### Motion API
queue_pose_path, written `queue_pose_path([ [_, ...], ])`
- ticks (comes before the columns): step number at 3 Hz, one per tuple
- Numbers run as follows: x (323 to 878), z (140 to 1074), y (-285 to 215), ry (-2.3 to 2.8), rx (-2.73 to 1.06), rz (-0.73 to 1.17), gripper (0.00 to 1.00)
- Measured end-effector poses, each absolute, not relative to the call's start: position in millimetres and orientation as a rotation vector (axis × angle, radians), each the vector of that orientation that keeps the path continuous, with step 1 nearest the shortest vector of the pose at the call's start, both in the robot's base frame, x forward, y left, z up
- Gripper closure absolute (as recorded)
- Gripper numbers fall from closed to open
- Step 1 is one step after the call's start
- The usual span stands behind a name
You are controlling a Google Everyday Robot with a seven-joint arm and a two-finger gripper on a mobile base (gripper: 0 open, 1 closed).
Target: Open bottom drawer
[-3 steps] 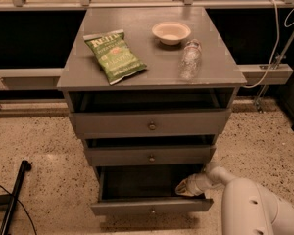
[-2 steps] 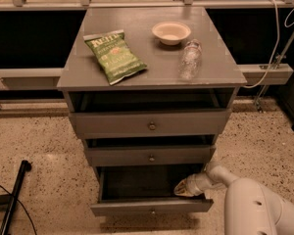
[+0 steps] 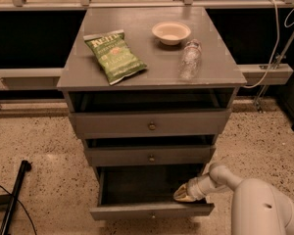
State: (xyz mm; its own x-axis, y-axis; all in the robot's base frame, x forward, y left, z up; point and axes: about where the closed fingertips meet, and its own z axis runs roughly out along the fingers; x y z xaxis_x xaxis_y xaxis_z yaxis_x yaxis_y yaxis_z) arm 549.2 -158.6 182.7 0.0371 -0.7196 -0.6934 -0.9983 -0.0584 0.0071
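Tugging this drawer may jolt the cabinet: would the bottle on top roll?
Likely: the bottle lies on its side, so a jolt could roll it. Clear plastic, probably light. The pincer sits inside the open bottom drawer, right side.

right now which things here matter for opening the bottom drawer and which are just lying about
Job:
bottom drawer, standing open
gripper, at the drawer's right front corner

Lying about:
chip bag, bowl, bottle, all on the cabinet top
middle drawer, top drawer
black pole on the floor
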Motion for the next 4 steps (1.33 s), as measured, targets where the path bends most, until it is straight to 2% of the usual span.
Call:
queue_pose_path([
  [3,508,205,-154,1.716,-1.863,0.921,1.00],
  [4,516,213,-152,1.673,-1.902,0.877,1.00],
])
